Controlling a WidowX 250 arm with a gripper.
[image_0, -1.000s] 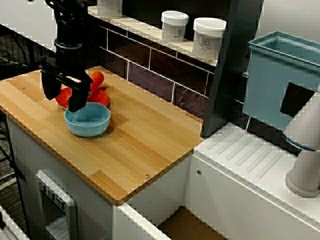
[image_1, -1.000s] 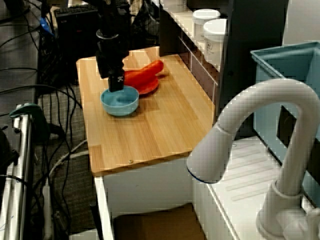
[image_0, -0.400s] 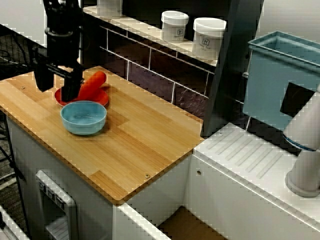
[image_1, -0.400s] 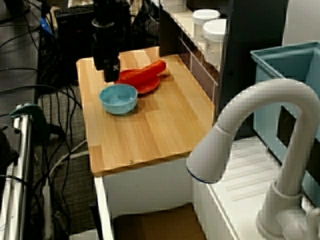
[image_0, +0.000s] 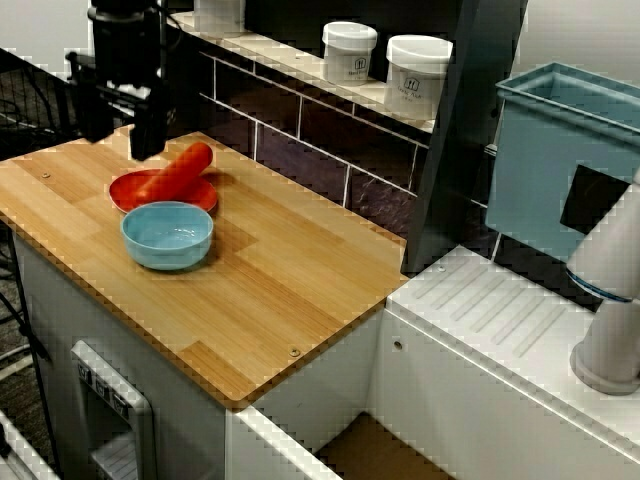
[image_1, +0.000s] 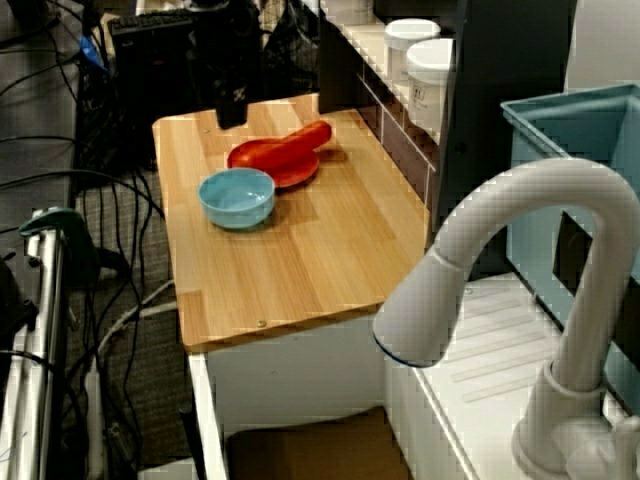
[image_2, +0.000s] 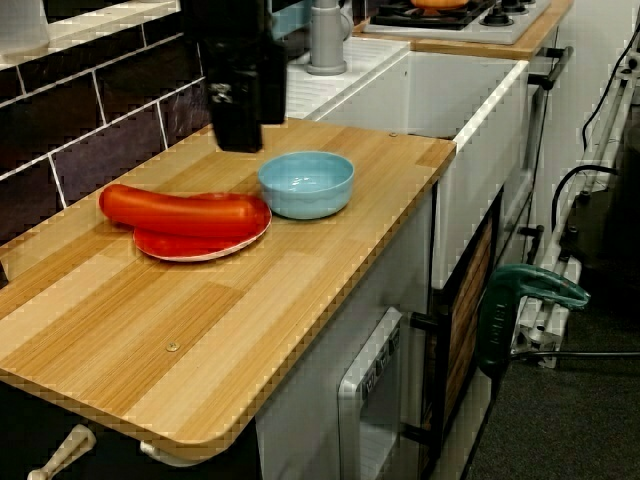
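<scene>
Gripper (image_0: 121, 140) empty, jaws apart, near plate (image_0: 127, 191); labels on jars (image_0: 418, 76) unreadable.

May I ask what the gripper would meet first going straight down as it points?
Probably the rim of the red plate; depth is unclear, so the gripper might instead reach the wooden counter beside it.

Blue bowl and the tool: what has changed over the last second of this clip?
The tool came off the rim of the blue bowl and rose; it now hangs open and empty above the back of the wooden counter. The bowl shifted slightly left in the view from the sink side as the tool left it. The red plate and the sausage on it stayed put.
</scene>
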